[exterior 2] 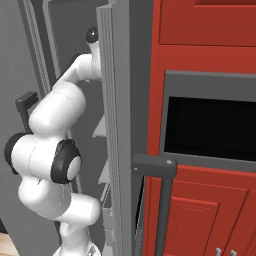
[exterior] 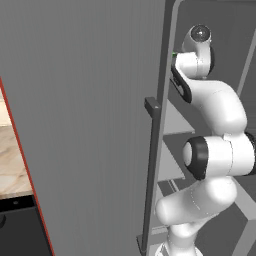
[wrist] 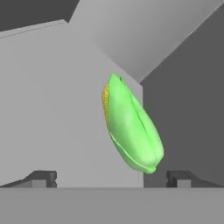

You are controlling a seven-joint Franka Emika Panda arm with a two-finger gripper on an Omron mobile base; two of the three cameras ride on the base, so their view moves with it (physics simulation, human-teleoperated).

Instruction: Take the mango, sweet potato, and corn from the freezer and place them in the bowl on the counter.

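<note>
Fingertips (wrist: 43,178) of the gripper (wrist: 111,179) stand spread wide, empty, inside the grey freezer (wrist: 43,109). Between and beyond them lies the corn (wrist: 131,127), green-husked, yellow kernels showing along one edge.

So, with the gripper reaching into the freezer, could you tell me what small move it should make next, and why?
Probably ease forward until the fingers straddle the corn, then close. In the hand view the gripper is open, its tips apart and short of the husk, with the cob lying between them on a grey freezer surface.
</note>
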